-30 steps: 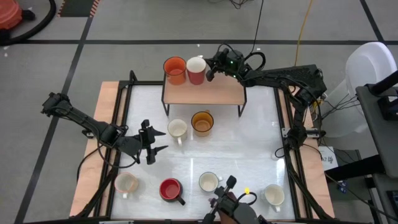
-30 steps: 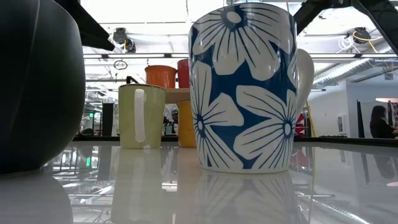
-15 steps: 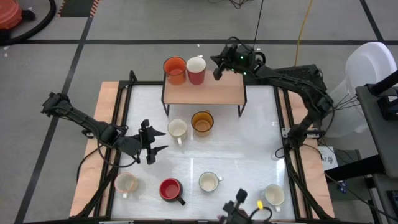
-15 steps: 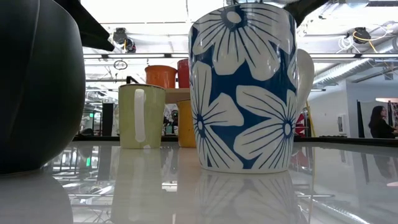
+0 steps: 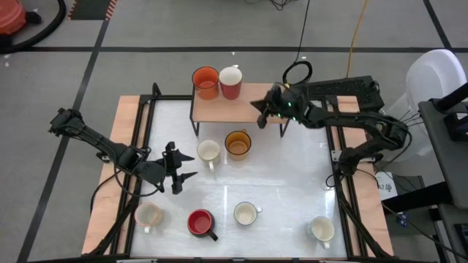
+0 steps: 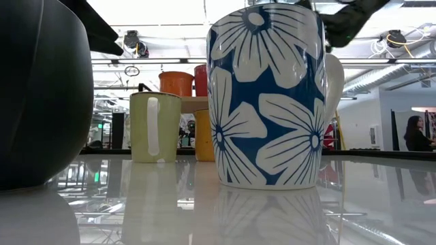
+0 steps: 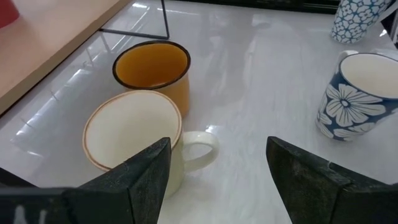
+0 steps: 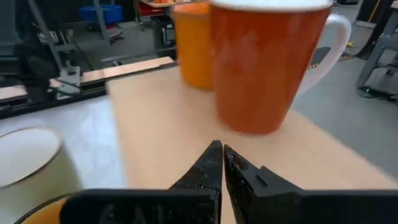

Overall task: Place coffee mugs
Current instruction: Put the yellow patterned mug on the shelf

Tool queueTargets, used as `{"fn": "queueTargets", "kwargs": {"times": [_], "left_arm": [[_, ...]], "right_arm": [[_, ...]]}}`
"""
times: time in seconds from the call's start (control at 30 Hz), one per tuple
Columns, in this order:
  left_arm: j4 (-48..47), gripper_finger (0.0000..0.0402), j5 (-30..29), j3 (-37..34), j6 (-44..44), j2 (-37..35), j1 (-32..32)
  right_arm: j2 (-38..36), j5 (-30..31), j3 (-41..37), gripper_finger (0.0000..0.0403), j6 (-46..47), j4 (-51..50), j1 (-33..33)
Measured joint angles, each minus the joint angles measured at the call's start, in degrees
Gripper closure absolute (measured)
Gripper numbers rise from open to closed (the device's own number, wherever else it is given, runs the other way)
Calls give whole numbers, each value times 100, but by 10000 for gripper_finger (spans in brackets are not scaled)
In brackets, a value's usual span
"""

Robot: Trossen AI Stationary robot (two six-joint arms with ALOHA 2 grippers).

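The right hand (image 5: 257, 107), fingers pressed together and empty, hovers over the wooden shelf (image 5: 256, 109) near its right end; the left hand (image 5: 183, 166), fingers apart, waits beside the cream mug (image 5: 208, 152) and amber mug (image 5: 238, 143) mid-tabletop. The orange mug (image 5: 205, 81) and red mug (image 5: 230, 80) stand at the shelf's back-left corner, the other four mugs along the near edge. All look empty, rigid, glossy and chippable, so a grip across the rim or handle seems best.

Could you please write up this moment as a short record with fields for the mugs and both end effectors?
shelf: orange mug and red mug at its far-left corner
table centre: cream mug beside amber mug
near row: pale mug, dark red mug, floral mug, white mug
left end effector: open, empty, facing the cream mug
right end effector: shut, empty, over the shelf
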Motion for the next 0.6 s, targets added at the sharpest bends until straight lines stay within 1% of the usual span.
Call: {"fn": "queueTargets", "kwargs": {"times": [0.07,0.17,0.37,0.5,0.6], "left_arm": [[2,133,0,0,-15,-1,0],[2,133,0,0,-18,0,4],[2,133,-2,0,117,-1,15],[0,133,-3,0,272,-1,15],[-1,133,-2,0,333,0,15]], "right_arm": [[-255,324,-205,403,0,-88,215],[-632,697,-303,403,-32,-654,557],[-1341,682,-303,403,-17,-1386,1291],[-1620,680,-303,403,-89,-1821,1833],[-1694,678,-303,403,-270,-2106,2252]]}}
